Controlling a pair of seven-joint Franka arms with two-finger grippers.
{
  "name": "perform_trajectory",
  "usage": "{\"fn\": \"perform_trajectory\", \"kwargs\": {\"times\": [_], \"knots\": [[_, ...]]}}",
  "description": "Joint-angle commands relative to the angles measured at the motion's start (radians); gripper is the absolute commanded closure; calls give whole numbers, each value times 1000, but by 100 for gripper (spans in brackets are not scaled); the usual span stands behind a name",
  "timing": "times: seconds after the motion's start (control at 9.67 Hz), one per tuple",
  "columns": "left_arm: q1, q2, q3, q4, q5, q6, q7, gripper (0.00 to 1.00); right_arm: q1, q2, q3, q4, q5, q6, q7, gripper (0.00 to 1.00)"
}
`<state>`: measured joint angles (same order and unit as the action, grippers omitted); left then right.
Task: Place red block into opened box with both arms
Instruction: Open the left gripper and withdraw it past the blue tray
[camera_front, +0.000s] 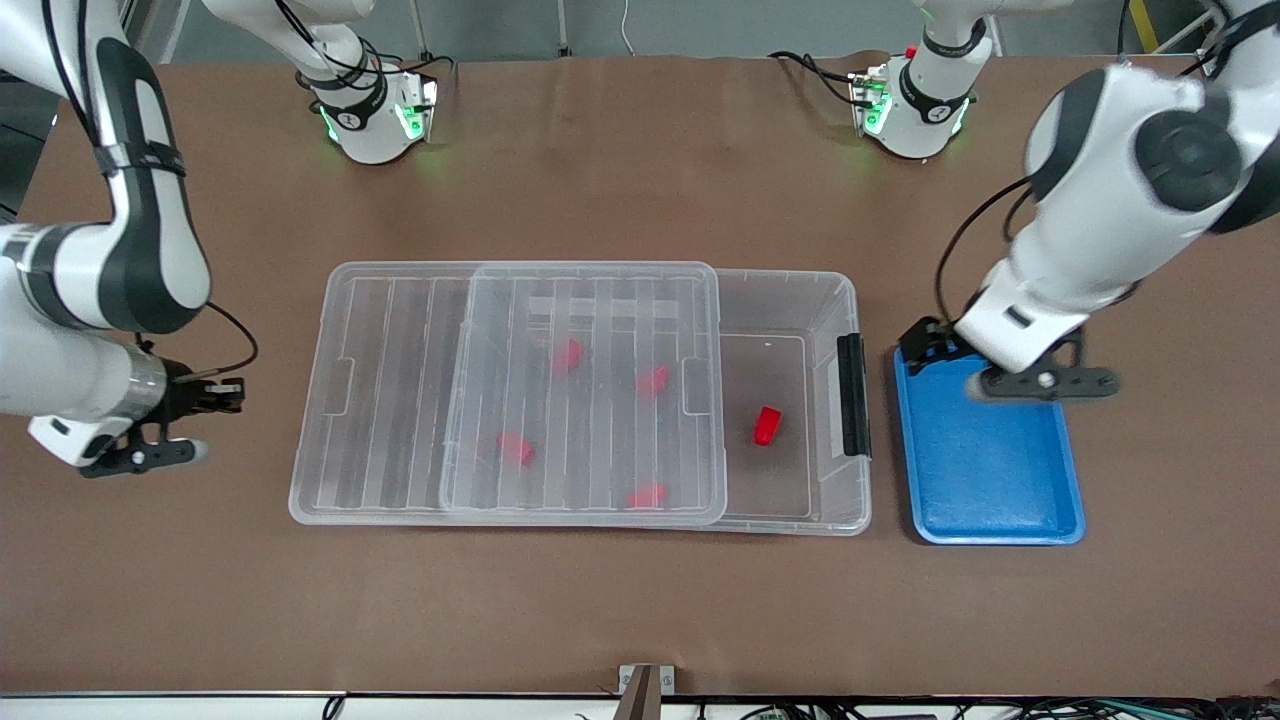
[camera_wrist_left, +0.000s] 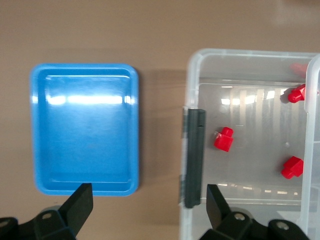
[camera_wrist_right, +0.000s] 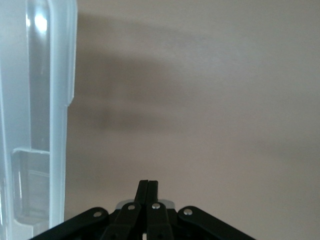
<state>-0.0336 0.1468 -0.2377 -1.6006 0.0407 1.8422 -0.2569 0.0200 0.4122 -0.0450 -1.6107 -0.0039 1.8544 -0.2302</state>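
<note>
Covering the table (camera_front: 600, 620), brown mat; left claw (camera_front: 1045, 382) released, right claw (camera_front: 150, 455) clenched.

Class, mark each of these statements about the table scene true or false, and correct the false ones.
1. The blue tray holds a red block. False: it holds none.
2. The left gripper is open over the table between the tray and the box. True.
3. The lid covers the whole box. False: the end by the black latch is uncovered.
4. One red block lies in the uncovered part of the box. True.
5. The right gripper holds a block. False: it is shut on nothing.
</note>
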Motion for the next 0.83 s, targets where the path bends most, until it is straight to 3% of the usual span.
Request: {"fn": "perform_trajectory", "kwargs": {"times": [0.0,0.21,0.31,0.52,0.72], "knots": [[7,-76,52,-58,-25,-43,50,0,-17,11,8,-11,8,25,-70,100],[30,-113,70,-64,-28,-63,68,0,-9,37,22,-12,10,31,-72,100],[17,-157,137,-87,-57,-98,90,0,-11,39,49,-11,15,23,-61,100],[12,-225,169,-146,-88,-113,169,0,-9,37,66,-9,73,3,-58,100],[3,-211,169,-150,-87,-150,174,0,-5,39,74,0,148,-15,-31,100]]}}
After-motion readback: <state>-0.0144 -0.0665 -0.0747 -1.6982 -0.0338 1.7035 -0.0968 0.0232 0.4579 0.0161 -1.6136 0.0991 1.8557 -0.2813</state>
